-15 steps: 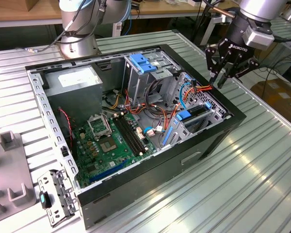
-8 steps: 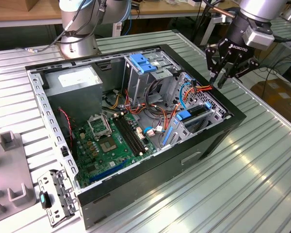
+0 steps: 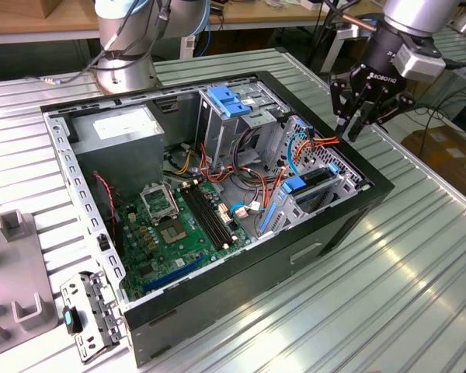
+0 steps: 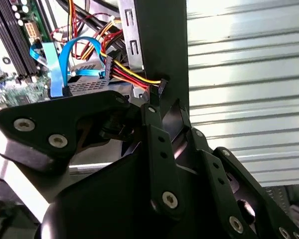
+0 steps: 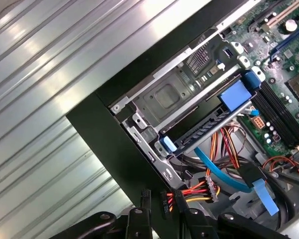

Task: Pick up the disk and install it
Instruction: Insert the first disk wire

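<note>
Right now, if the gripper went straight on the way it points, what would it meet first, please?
Probably the cable plug by the case wall, just ahead of the gripper; depth is unclear.

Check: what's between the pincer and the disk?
In the first wrist view, the red-yellow-black power wires and a blue flat cable cross between the pincer and the disk.

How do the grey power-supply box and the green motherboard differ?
The grey metal power-supply box is a tall block with a white sticker on top; the green motherboard is a thin board lying flat on the case floor. The box's sides are plain; the board is covered in slots and chips. Both sit inside the open black computer case.
</note>
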`<state>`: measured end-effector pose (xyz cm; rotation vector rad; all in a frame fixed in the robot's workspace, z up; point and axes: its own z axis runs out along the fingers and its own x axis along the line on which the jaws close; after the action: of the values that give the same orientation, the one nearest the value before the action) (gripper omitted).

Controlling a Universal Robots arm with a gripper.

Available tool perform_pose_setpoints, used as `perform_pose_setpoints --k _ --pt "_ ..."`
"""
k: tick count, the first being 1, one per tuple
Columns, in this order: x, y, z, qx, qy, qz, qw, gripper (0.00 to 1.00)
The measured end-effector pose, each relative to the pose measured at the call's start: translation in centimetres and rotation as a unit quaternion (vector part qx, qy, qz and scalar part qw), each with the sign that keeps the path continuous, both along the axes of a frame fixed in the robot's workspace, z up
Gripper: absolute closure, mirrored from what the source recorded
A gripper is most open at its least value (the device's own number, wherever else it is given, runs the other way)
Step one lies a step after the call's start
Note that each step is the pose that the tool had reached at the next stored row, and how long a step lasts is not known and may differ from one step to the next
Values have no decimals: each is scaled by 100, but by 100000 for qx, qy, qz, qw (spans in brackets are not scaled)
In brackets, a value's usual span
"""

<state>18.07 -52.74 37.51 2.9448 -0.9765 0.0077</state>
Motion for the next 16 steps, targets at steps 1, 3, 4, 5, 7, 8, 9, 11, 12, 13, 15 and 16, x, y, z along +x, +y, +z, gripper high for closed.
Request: perform_pose_setpoints --k 1,3,4,5,7,8,9,11,12,13,15,16 --pt "-3 0 -10 82 0 658 99998 69" --pt "-10 0 -31 329 -4 1802 99983 69" --pt "-14 0 -37 514 -5 2183 99975 69" --pt "-15 2 -46 828 -10 2583 99963 69" --pt "-15 2 -64 1030 -14 2760 99957 69" --pt "-15 2 -78 1022 -15 2771 99956 77" --pt "-15 0 -82 1001 -17 2782 99956 83" --pt "-16 0 -32 1020 -15 2782 99956 83" --pt "-16 0 -21 1013 -17 2782 99956 83" --pt "-16 0 -21 1039 -13 2783 99956 83" --pt "-16 0 -19 1028 -14 2779 99956 83" --pt "-19 -1 -18 1014 -20 2356 99967 83"
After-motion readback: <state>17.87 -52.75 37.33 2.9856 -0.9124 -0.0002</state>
